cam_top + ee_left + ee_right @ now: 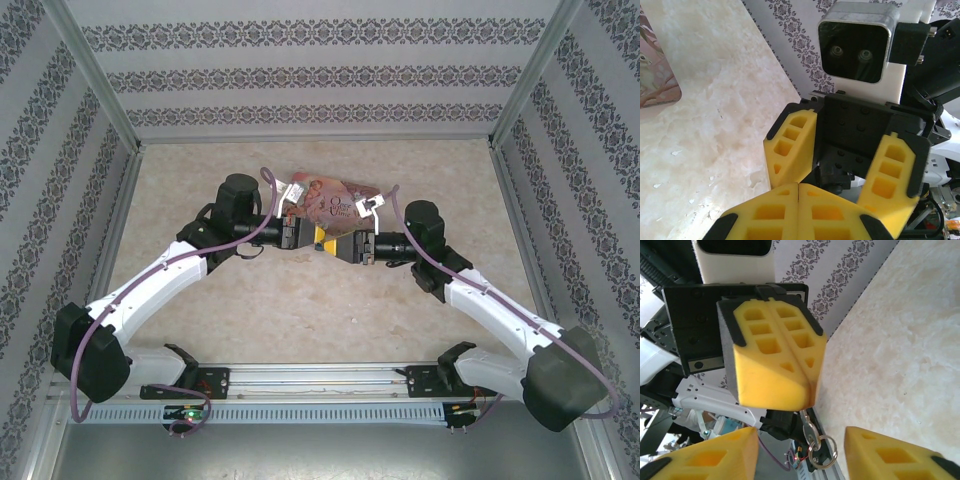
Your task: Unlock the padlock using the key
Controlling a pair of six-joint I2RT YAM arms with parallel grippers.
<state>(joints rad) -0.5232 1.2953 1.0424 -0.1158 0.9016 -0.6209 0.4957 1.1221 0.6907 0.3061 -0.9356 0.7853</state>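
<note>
My left gripper (320, 239) (798, 186) is shut, its yellow fingers (770, 375) pressed together on the blade of the small silver key (810, 427). The key's head and a split ring (823, 450) hang out below the fingertips. My right gripper (346, 248) (801, 436) faces the left one tip to tip above the middle of the table. Its jaws stand open, one finger on each side of the hanging key, neither touching it. In the left wrist view the right fingers (790, 145) spread wide just beyond my shut tips. The padlock is out of view.
A pink illustrated tin (330, 200) (652, 75) lies on the marble-patterned tabletop (330, 300) just behind the two grippers. Patterned walls (320, 80) enclose the table at the back and both sides. A metal rail (320, 380) runs along the near edge.
</note>
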